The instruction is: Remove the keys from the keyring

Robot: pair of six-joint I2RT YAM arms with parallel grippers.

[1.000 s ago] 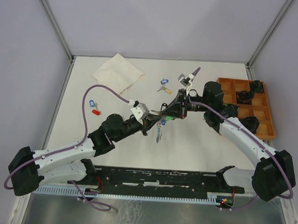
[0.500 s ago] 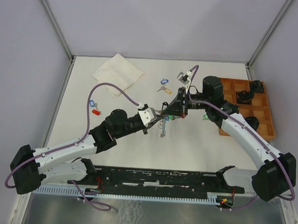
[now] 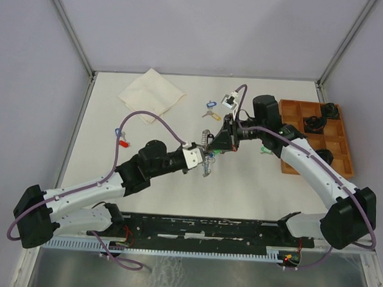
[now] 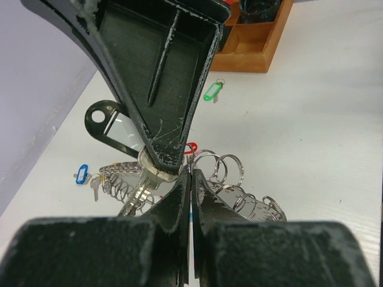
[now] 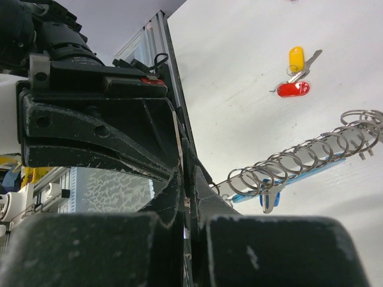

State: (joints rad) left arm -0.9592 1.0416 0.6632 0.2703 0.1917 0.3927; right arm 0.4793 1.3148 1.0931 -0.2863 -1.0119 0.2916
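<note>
My two grippers meet tip to tip above mid-table. The keyring (image 3: 207, 163), a light-blue band strung with silvery rings, hangs just below them. It shows as a coil in the left wrist view (image 4: 242, 194) and as a row of rings in the right wrist view (image 5: 299, 160). My left gripper (image 3: 202, 154) (image 4: 190, 178) is shut, its tips at the keyring. My right gripper (image 3: 212, 146) (image 5: 187, 186) is shut on the head of a silver key (image 4: 142, 190). A blue-tagged key (image 5: 267, 201) dangles from the band. What lies between the left fingers is hidden.
Loose tagged keys lie about: blue (image 3: 211, 104) and yellow (image 3: 210, 114) behind the grippers, blue (image 3: 119, 132) and red (image 3: 123, 142) at left, green (image 3: 264, 149) at right. A white cloth (image 3: 151, 94) lies back left. A brown compartment tray (image 3: 314, 159) stands right.
My left gripper has turned almost in place by the right gripper, which barely shifted. The keyring hangs about where it did, and both grippers stayed shut.
</note>
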